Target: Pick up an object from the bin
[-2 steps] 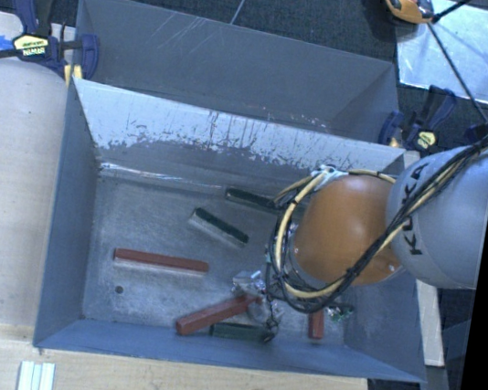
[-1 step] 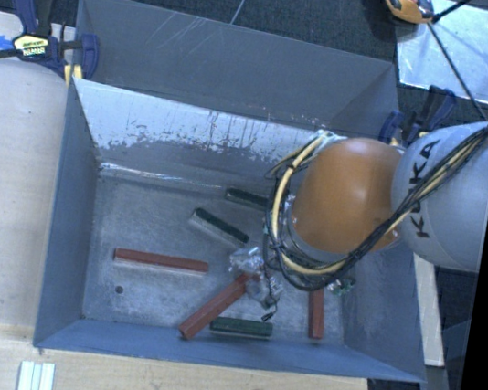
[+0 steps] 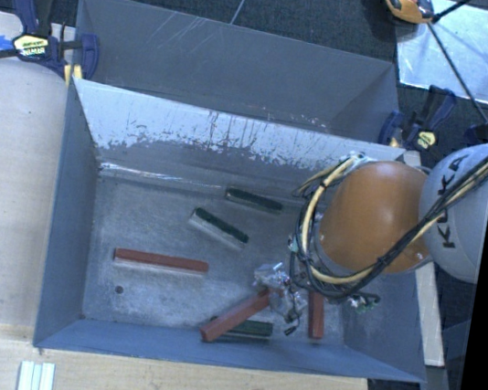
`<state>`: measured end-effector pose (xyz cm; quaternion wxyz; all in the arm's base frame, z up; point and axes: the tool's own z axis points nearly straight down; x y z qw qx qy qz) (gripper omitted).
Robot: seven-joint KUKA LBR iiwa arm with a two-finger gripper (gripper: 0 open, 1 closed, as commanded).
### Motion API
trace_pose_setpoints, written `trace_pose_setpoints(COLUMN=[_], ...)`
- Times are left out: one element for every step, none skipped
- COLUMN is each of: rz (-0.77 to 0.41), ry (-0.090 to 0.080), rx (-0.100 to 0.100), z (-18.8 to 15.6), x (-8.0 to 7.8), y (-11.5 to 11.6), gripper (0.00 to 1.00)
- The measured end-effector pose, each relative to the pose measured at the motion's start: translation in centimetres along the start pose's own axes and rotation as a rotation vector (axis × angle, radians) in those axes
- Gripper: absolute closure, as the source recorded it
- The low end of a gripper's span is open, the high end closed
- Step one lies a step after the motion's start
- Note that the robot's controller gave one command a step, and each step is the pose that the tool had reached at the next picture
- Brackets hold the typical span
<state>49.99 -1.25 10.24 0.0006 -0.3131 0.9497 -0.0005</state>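
Partial black "KU" lettering of a brand name on the white arm link (image 3: pixel 464 222)

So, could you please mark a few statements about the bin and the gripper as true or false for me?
1. A long red-brown bar lies flat on the left part of the bin floor, apart from the other things. True.
2. The gripper is over the bin's left half. False: it is at the right front, just by the upper end of a tilted red-brown bar.
3. A dark green bar lies close to the back wall. True.
4. Everything in the bin is red-brown. False: besides the dark green bar there is a grey-and-green bar near the middle.
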Motion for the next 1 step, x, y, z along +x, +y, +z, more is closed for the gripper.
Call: trace_pose_setpoints(rz=[-0.016], ry=[-0.003], rx=[0.000], z=[-10.93], x=[-6.07], y=[4.82], gripper=[1.00])
